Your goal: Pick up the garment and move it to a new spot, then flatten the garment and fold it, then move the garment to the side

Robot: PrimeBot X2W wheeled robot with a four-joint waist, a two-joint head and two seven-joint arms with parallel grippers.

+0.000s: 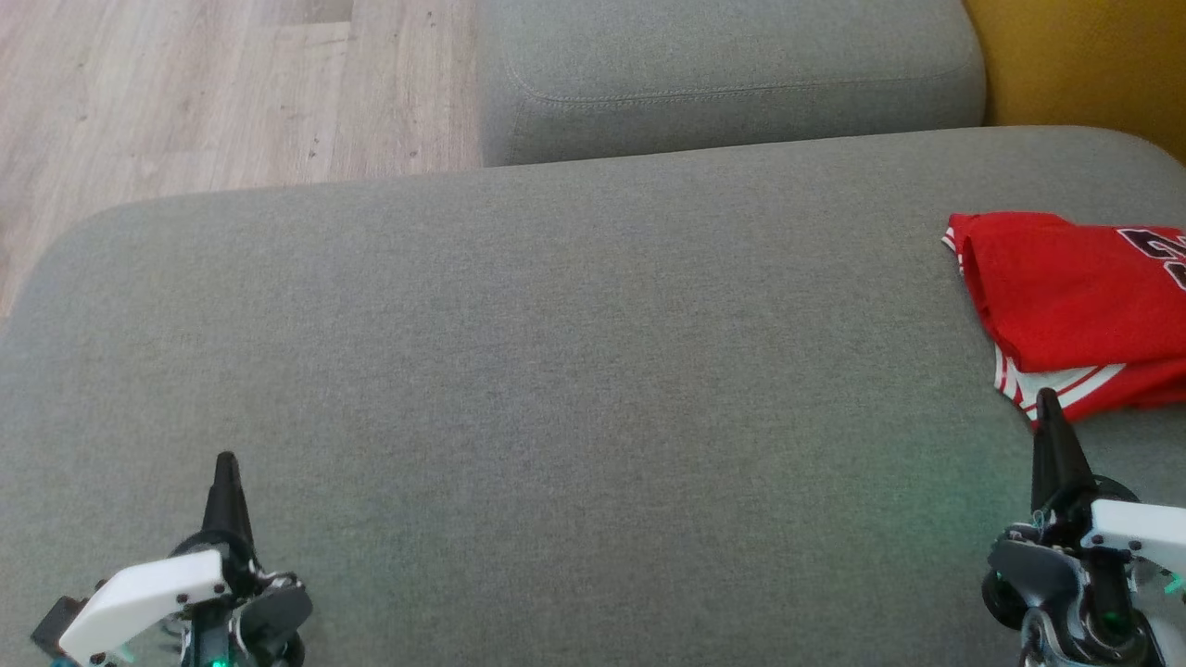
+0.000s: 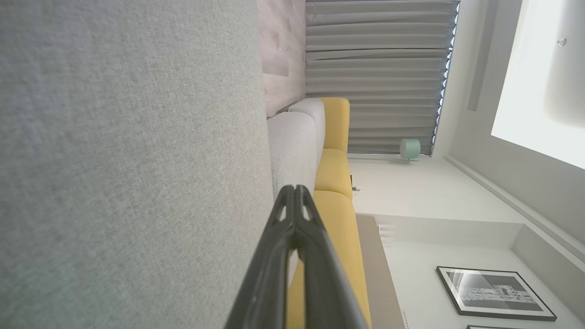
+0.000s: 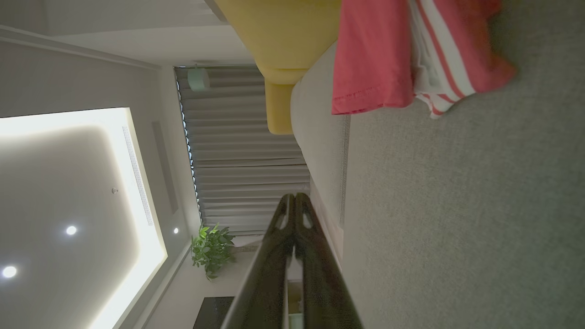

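The garment [image 1: 1066, 296] is a red jersey with white-striped trim, folded, lying at the right edge of the grey sofa cushion [image 1: 556, 371]. It also appears at the top of the right wrist view as the garment [image 3: 379, 55]. My right gripper [image 1: 1048, 398] is shut with nothing in it, its tip just below the jersey's striped hem. In its own view the right gripper [image 3: 295, 197] points past the cushion edge. My left gripper [image 1: 226, 460] is shut and empty at the lower left, far from the jersey. The left gripper [image 2: 295, 189] hovers beside the grey fabric.
A second grey cushion [image 1: 732, 74] lies behind the main one. Wooden floor [image 1: 204, 93] shows at the upper left. A yellow sofa part [image 1: 1084, 56] sits at the upper right. Wrist views show curtains [image 2: 374, 68], a framed picture [image 2: 493, 292] and a plant [image 3: 212, 249].
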